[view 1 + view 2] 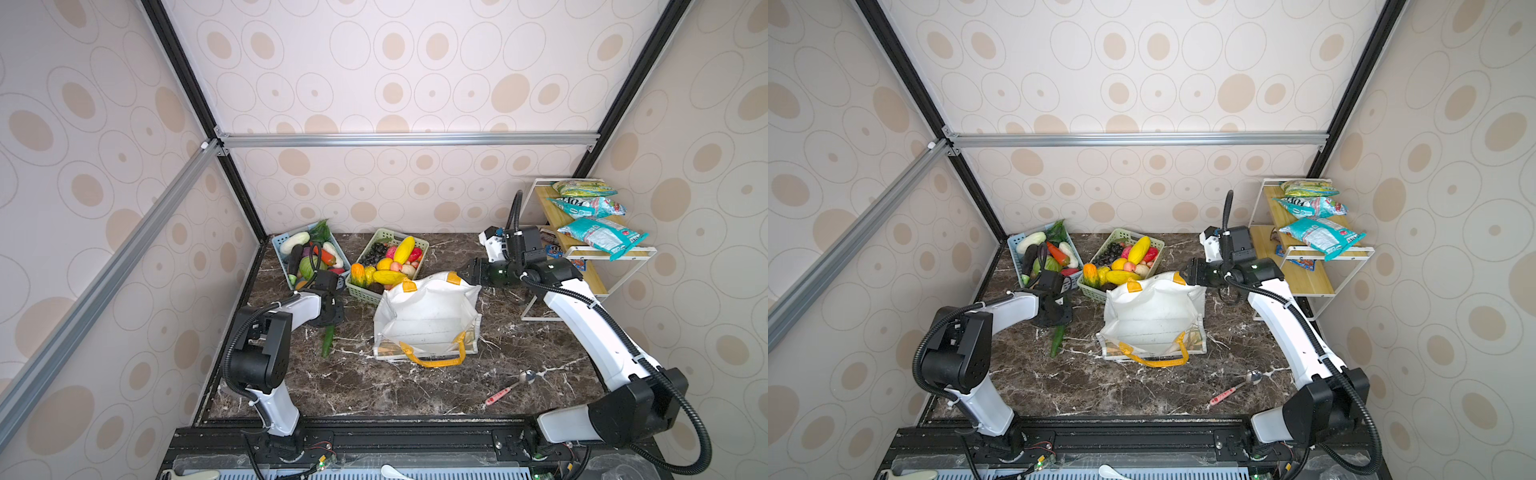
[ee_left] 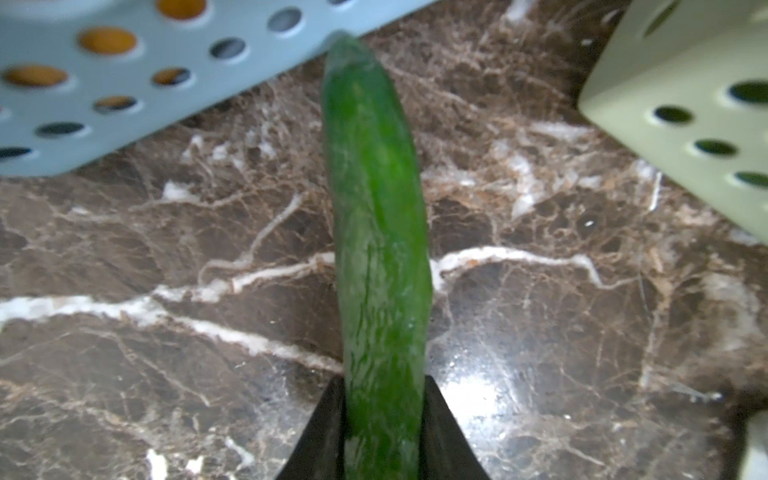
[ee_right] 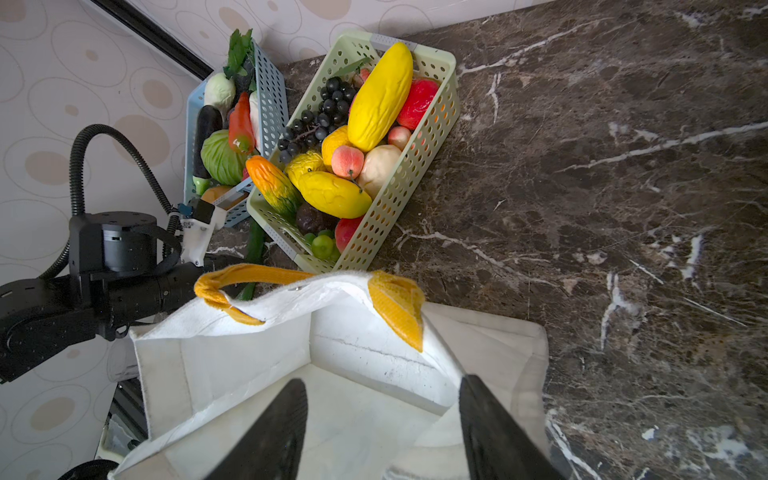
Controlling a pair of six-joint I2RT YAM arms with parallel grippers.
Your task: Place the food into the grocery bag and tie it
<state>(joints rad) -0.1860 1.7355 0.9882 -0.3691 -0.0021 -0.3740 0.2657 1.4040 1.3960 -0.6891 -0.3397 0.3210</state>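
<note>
My left pincer [image 2: 382,380] is squeezed shut on a green cucumber [image 2: 374,208]. Both black fingers [image 2: 324,428] press on its sides near its middle. The cucumber is long and thin. Its far end points at the gap between the blue basket [image 2: 124,137] and the green basket [image 2: 665,62]. In both top views its near end pokes out toward the front edge of the bench [image 1: 415,390], so it runs front to back, close to the left edge. I cannot tell if it rests on the bench.

My right pincer [image 3: 382,380] is wide open and holds nothing. It hangs over the back right corner of the grocery bag [image 3: 232,365]. The white bag stands in the middle of the bench, mouth up and open, just in front of the green basket. One yellow-orange handle [image 1: 436,361] flops toward the front edge.

Both baskets sit at the back edge, full of toy food. Snack packets [image 1: 598,237] lie on a shelf [image 1: 552,218] at the back right corner. Their letters are too small to read
</note>
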